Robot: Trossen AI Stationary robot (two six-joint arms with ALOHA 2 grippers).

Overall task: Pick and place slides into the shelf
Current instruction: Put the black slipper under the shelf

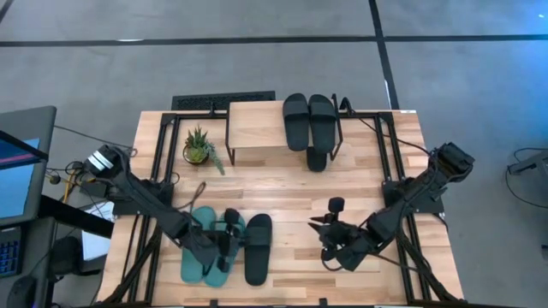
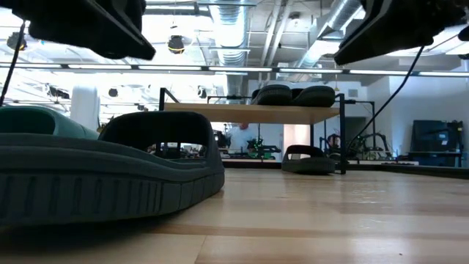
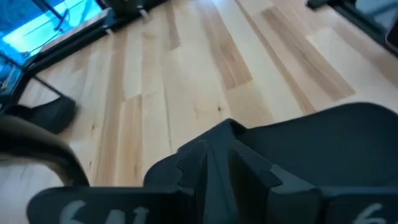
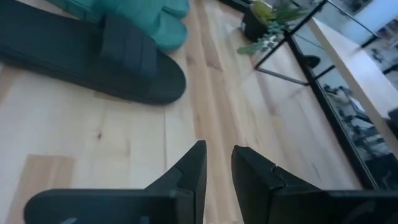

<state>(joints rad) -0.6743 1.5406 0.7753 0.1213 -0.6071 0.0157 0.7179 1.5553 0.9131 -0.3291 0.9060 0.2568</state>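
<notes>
Near table edge: left gripper (image 1: pixel 224 250) sits over the teal pair (image 1: pixel 201 248) and a lone black slide (image 1: pixel 258 248); whether its fingers grip anything, I cannot tell. Right gripper (image 1: pixel 328 242) hovers over bare wood, fingers nearly together, empty. Farther back: shelf (image 1: pixel 257 128) carries a black pair (image 1: pixel 309 120) on top, another black slide (image 1: pixel 317 160) under it.

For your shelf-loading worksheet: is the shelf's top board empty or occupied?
Occupied. In the high view, a pair of black slides lies side by side on the right part of the shelf; the left part is bare.
</notes>
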